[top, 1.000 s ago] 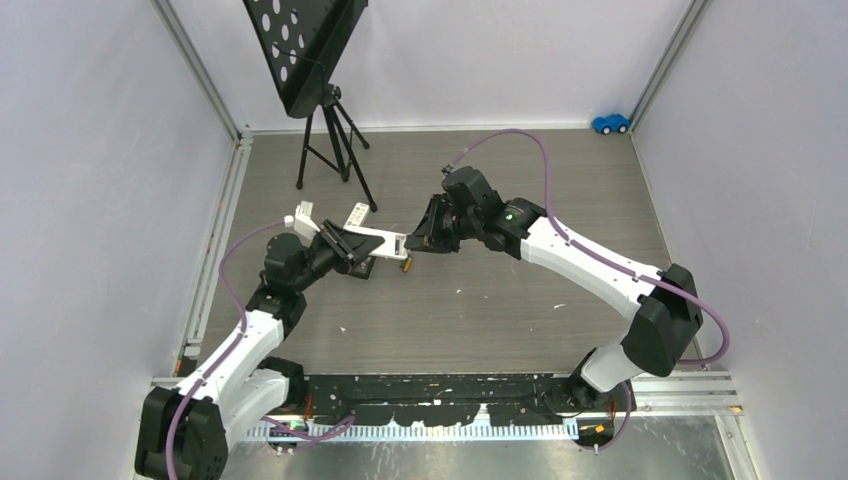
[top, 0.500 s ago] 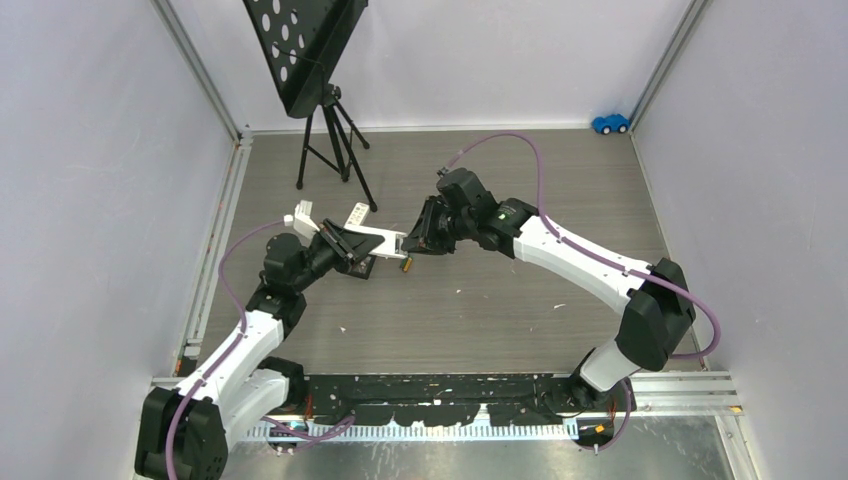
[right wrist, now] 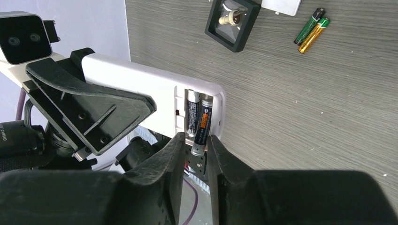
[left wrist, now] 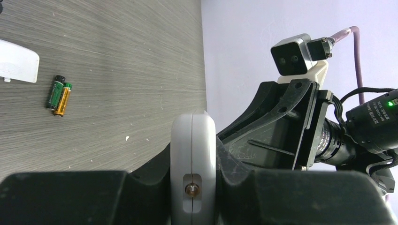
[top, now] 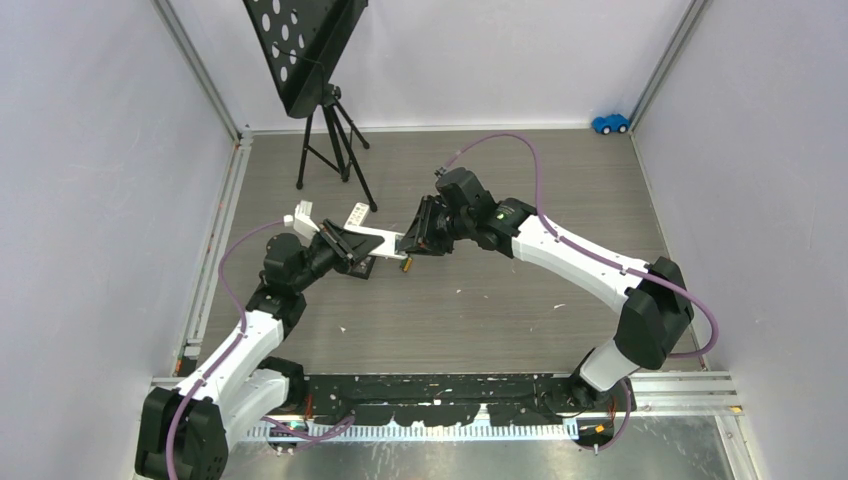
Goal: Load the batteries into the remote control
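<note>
Right wrist view: the right claw (right wrist: 196, 140) stands slightly apart, its fingers flanking the protruding end of one of two batteries (right wrist: 199, 117). Both sit in the open compartment at the end of the white remote control (right wrist: 141, 82). The left claw (left wrist: 193, 157) is clamped on the remote control's body. Two spare cells (right wrist: 310, 30) lie side by side on the desk (right wrist: 305, 122), near a black square tray (right wrist: 232, 23).

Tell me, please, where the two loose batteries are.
In the right wrist view, the loose batteries lie side by side on the table, upper right, beside the white plastic piece and the black square tray.
</note>
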Controlling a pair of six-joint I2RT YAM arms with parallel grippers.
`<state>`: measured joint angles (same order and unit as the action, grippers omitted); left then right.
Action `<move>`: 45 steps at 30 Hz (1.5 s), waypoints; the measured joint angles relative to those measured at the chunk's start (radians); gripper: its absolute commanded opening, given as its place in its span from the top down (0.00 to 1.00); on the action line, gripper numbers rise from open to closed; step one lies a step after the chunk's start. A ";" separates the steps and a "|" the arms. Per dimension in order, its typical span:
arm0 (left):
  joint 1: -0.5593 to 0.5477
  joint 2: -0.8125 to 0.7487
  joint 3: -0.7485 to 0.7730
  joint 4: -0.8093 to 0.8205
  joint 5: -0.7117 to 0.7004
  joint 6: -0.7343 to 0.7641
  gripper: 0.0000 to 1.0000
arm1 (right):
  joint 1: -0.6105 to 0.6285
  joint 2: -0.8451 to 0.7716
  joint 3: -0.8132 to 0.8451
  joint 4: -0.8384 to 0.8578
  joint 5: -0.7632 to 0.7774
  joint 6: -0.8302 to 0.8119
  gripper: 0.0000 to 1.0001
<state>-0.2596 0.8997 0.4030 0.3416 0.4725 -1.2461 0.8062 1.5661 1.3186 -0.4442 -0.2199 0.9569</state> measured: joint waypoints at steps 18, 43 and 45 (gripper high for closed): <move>0.000 0.032 0.076 -0.074 0.119 -0.003 1.00 | -0.016 -0.126 -0.084 0.033 0.011 -0.081 0.09; 0.000 0.203 0.271 -0.303 0.701 0.052 1.00 | -0.066 -0.235 -0.191 0.088 -0.498 -0.463 0.00; 0.000 0.206 0.272 -0.310 0.703 0.054 1.00 | -0.063 -0.224 -0.191 0.101 -0.519 -0.456 0.00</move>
<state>-0.2596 1.1061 0.6746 0.0315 1.1755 -1.1919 0.7437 1.3418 1.1275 -0.3431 -0.7387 0.5011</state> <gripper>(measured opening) 0.221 0.995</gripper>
